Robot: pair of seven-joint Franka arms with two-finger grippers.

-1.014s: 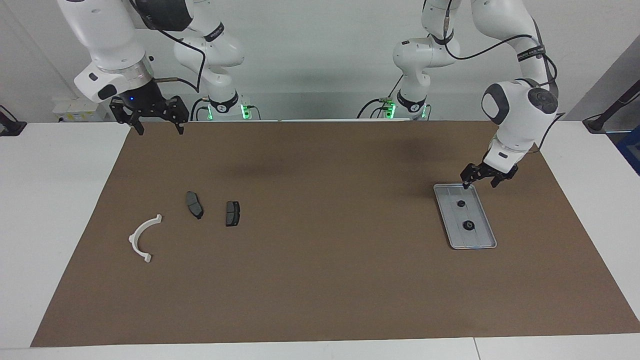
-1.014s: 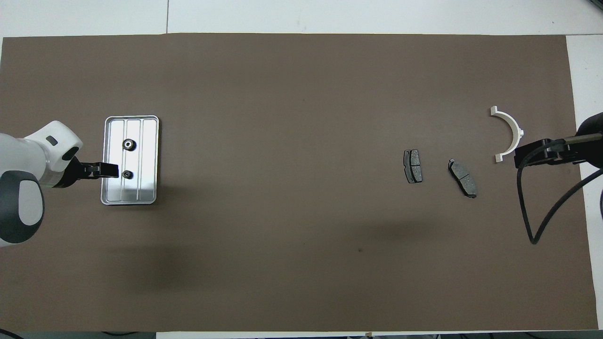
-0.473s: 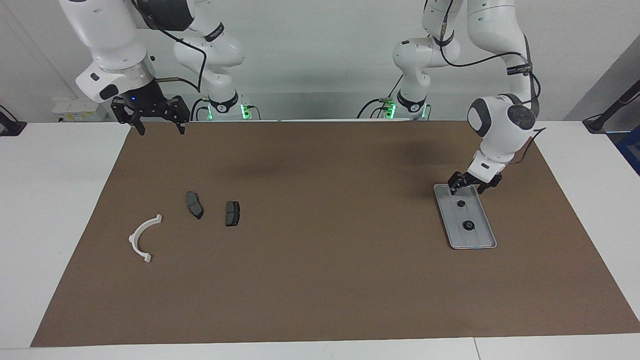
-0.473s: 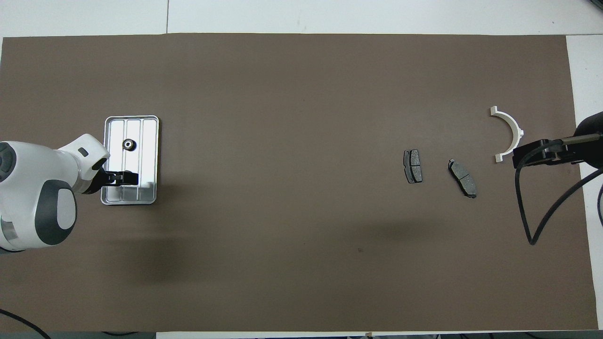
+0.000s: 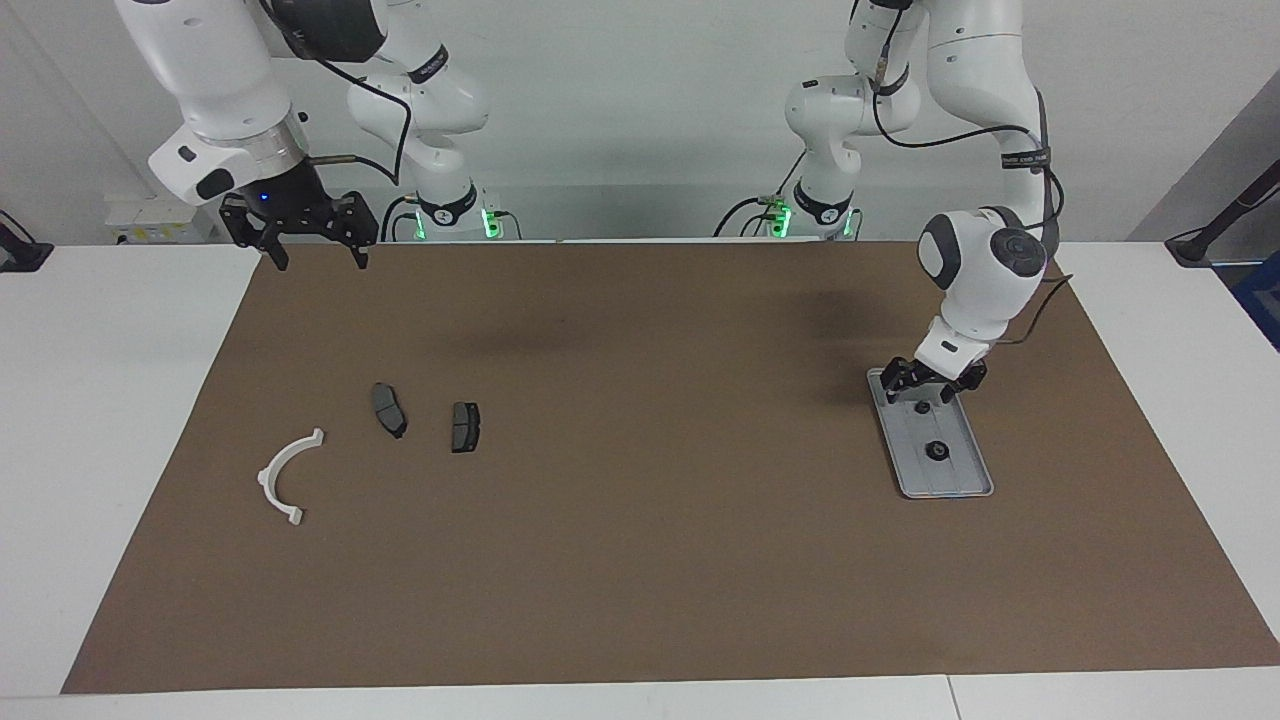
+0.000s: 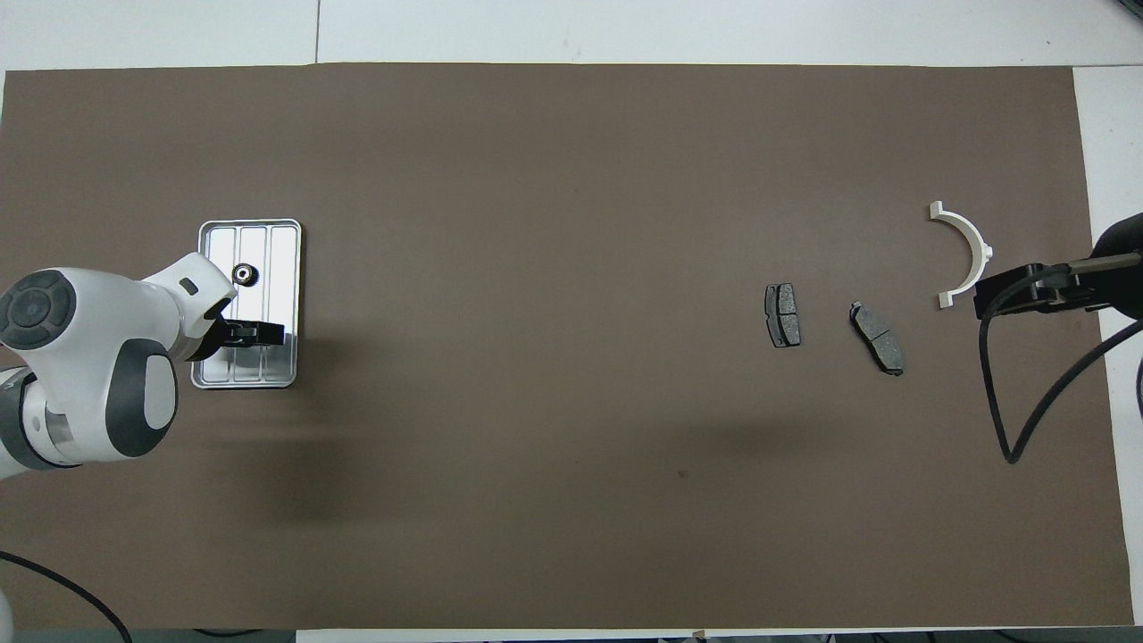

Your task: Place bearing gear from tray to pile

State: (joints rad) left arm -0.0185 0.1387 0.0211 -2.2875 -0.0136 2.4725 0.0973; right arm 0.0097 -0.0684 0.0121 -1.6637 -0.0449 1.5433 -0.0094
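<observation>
Straddling a bearing gear in the tray, left gripper, fingers spread.

From overhead, the left gripper hides the bearing gear nearer the robots

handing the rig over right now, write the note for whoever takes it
Left gripper: low over the tray end nearer the robots, fingers open around the nearer bearing gear, not gripped.
Right gripper: open, waiting over the table edge at its own end.
Second gear lies in the tray, farther from the robots.
Pile: white bracket and two dark pads at the right arm's end.
Done: nothing moved yet.
Left: grasp, carry to pile.
</observation>
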